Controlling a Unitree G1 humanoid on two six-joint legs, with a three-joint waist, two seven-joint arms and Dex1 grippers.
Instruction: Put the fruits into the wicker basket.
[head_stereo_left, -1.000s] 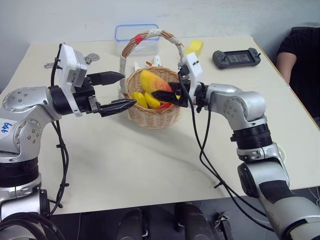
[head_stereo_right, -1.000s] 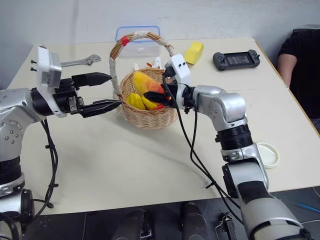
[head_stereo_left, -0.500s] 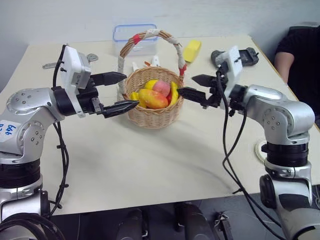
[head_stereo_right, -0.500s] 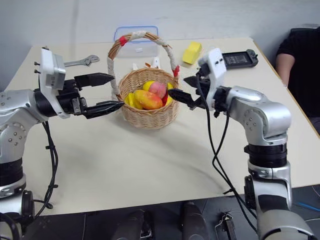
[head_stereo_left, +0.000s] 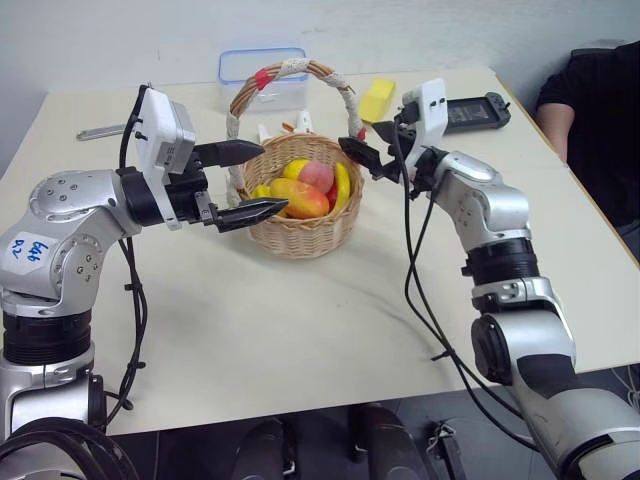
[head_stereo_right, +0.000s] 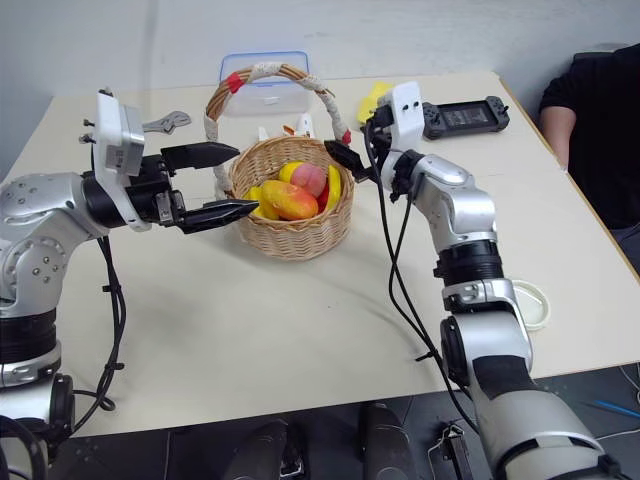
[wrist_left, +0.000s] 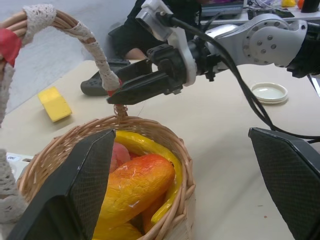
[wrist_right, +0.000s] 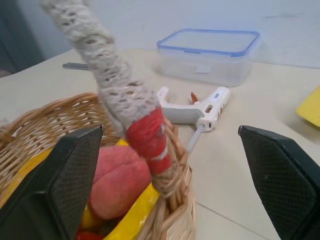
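Finishing step: peach (head_stereo_right: 309, 178) and mango (head_stereo_right: 288, 200) are lying in the wicker basket (head_stereo_right: 290, 232).
Left pincer (head_stereo_right: 213, 183): hovering open, empty, beside the basket.
Right pincer (head_stereo_right: 349, 152): gaping empty at the handle's base.
Next: probably closing the right pincer on the handle.

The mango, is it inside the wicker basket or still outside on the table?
Inside. The mango lies in the wicker basket, beside the peach; neither open gripper holds it.

Lab (cabled robot, cluttered table (head_stereo_left: 300, 300)).
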